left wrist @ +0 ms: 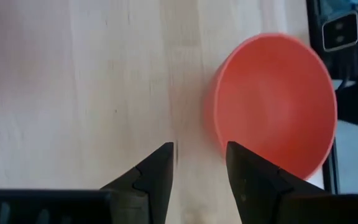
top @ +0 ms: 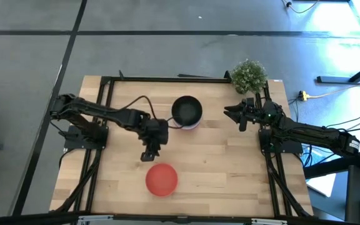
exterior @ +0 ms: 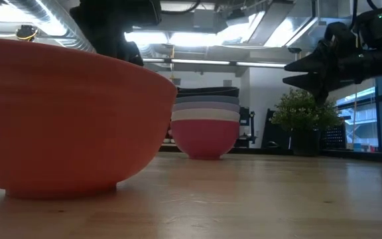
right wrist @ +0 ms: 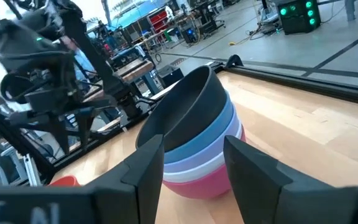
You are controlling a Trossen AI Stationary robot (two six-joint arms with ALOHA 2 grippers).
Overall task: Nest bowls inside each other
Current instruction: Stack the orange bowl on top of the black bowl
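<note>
A stack of nested bowls (top: 186, 112) rests on its crimson-pink bottom bowl at the table's middle, toward the far edge. In the low view the stack (exterior: 205, 123) shows black on top, then blue, lavender and white. The red-orange bowl (top: 162, 179) stands alone on its base near the near edge and fills the low view's left (exterior: 58, 119). My left gripper (top: 149, 156) hovers open between stack and red-orange bowl, its fingers (left wrist: 199, 149) pointing down beside that bowl (left wrist: 272, 102). My right gripper (top: 230, 112) is open, held level right of the stack (right wrist: 194, 144).
A green potted plant (top: 249, 75) stands at the table's far right corner, behind my right arm. A black frame rail (top: 167, 79) runs along the far edge, and others run down both sides. Bare wood lies left of the red-orange bowl and across the near right part.
</note>
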